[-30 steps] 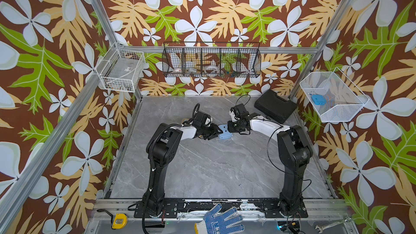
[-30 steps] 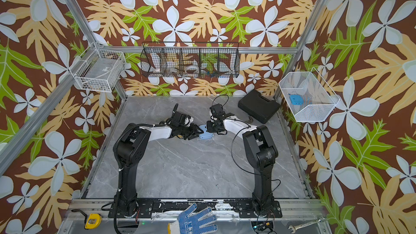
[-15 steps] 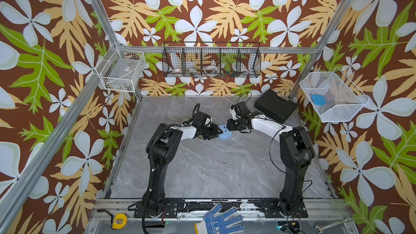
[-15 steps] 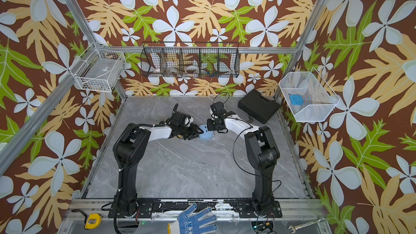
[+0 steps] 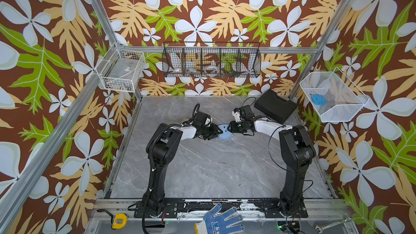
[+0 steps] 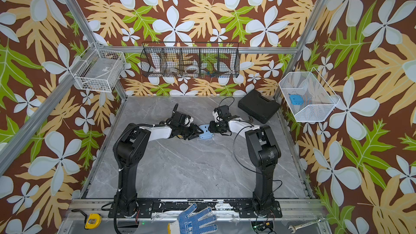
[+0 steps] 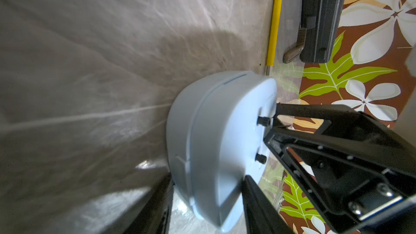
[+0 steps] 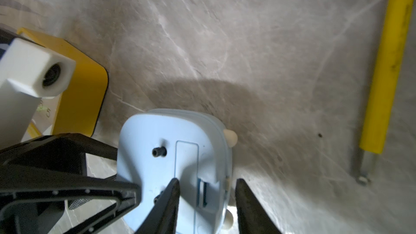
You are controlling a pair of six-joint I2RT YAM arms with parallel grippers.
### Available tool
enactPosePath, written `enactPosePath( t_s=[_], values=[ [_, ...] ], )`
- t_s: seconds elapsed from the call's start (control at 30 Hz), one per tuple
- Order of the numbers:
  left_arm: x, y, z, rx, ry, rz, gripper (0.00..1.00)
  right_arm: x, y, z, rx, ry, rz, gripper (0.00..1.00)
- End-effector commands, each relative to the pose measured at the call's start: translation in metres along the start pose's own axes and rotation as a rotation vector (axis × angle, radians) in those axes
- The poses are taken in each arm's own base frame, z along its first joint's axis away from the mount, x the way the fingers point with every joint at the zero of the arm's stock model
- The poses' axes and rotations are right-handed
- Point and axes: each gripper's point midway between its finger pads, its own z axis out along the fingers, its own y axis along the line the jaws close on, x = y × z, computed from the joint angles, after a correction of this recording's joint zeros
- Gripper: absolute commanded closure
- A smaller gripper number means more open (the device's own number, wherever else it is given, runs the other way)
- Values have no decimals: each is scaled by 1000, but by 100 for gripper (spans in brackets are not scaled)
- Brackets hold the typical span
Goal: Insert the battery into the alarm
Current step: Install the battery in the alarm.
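Observation:
The alarm [image 5: 224, 132] [image 6: 205, 133] is a pale blue clock lying face down mid-table, with two black knobs and a battery cover on its back [image 8: 157, 136]. My left gripper [image 7: 207, 185] [image 5: 216, 132] [image 6: 198, 133] is shut on the alarm's body [image 7: 213, 131], one finger on each side. My right gripper [image 8: 207, 182] [image 5: 230, 129] [image 6: 211, 128] is open and straddles the alarm's opposite edge. One of its fingers rests on the cover and the other stands off the side. I see no battery; a small notch shows at the cover's end.
A black case [image 5: 275, 107] lies at the back right, with a yellow-handled tool [image 8: 382, 64] [image 7: 275, 19] on the table beside it. Wire baskets hang on the walls. A blue glove [image 5: 219, 221], tape measure [image 5: 118, 221] and wrench [image 5: 328, 223] lie along the front rail.
My right gripper has shifted a little to the right. The left gripper and the alarm have stayed put.

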Motion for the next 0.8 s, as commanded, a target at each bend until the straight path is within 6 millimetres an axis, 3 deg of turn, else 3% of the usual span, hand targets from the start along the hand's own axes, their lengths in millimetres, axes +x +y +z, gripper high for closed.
enactPosePath(
  t_s=[0.0, 0.2, 0.53, 0.77],
  values=[
    [0, 2, -1, -13, -5, 6, 50, 27, -18, 6, 47, 76, 43, 65],
    [0, 2, -2, -16, -6, 5, 50, 32, -20, 4, 5, 67, 69, 75],
    [-1, 1, -2, -19, -8, 5, 50, 49, -20, 6, -46, 96, 54, 84],
    [-2, -1, -4, -20, -15, 11, 50, 37, -17, 0, -45, 65, 33, 88]
  ],
)
